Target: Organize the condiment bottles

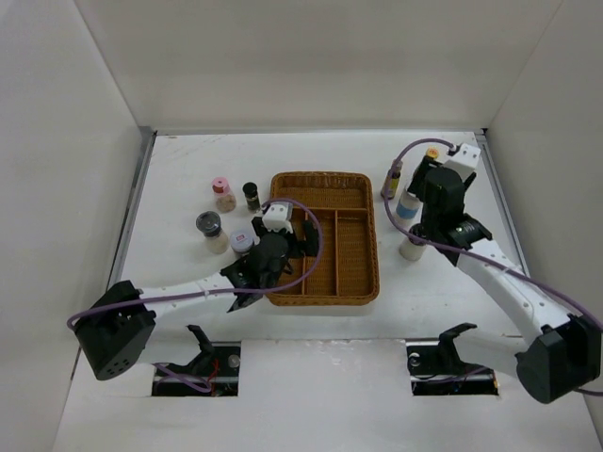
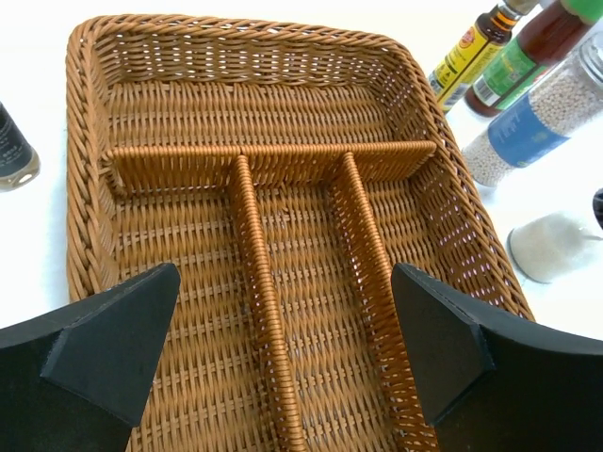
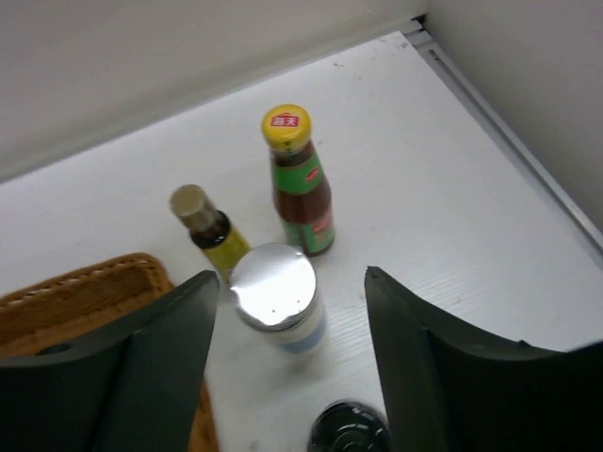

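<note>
Hovering your right gripper [image 3: 292, 276], jaws apart and empty, above the silver-lidded blue-labelled jar [image 3: 273, 294] just right of the brown wicker divided tray [image 2: 236, 33], you should next descend and clamp it, while your left gripper [image 2: 283, 282] gapes empty over the tray.

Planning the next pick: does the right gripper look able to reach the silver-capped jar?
Probably yes: the right gripper hangs open above the silver-capped jar, nothing between, though a tan-capped bottle stands close.
</note>
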You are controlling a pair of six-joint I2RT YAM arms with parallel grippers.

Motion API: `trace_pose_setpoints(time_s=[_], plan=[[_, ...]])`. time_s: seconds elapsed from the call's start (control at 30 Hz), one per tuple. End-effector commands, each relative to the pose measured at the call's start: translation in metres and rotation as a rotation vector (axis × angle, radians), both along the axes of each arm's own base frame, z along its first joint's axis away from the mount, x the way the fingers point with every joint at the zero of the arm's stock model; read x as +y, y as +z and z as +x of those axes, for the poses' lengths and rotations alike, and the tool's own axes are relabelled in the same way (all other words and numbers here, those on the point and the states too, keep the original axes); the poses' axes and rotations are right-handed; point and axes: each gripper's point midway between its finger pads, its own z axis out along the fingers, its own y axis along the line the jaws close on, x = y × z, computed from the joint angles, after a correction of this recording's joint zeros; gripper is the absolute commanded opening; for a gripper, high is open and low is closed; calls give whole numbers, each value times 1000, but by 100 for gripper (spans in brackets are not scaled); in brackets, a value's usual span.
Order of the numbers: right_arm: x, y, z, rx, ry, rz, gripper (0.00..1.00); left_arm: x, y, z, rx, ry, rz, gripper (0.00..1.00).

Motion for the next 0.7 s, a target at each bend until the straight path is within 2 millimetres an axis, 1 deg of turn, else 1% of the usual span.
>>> trace_pose_setpoints(time_s=[0.0, 0.03, 0.07, 0.1, 0.13, 0.17, 0.2, 0.27, 0.3, 0.37, 0.47, 0.57, 0.67], plan=[[1, -2, 19, 24, 49, 25, 75, -8, 30, 1, -94, -25, -99, 100], [2, -9, 24, 44, 57, 31, 78, -11, 28, 0, -91, -41, -97, 96], [1, -15, 30, 62, 57, 33, 79, -13, 27, 0, -89, -51, -99, 87], [1, -20, 36, 79, 58, 34, 80, -14, 26, 0, -88, -59, -100, 70], [4, -23, 40, 92, 72, 27, 81, -14, 25, -1, -88, -65, -102, 50], [8, -28, 45, 108, 84, 25, 82, -13, 26, -2, -92, -65, -104, 40], [9, -33, 47, 123, 86, 22, 83, -11, 28, -1, -96, -61, -108, 36], [11, -41, 51, 138, 89, 28, 83, -8, 31, -2, -102, -61, -117, 36], [12, -46, 52, 149, 90, 27, 83, -7, 31, -2, -107, -61, -116, 39], [13, -56, 56, 168, 90, 24, 84, -2, 33, -1, -116, -52, -124, 49], [15, -67, 57, 193, 91, 21, 84, 1, 32, 1, -122, -43, -132, 56], [15, -72, 58, 201, 90, 21, 84, -2, 31, 0, -119, -49, -130, 60], [19, -81, 60, 221, 106, 23, 84, -2, 29, 1, -116, -47, -125, 61]])
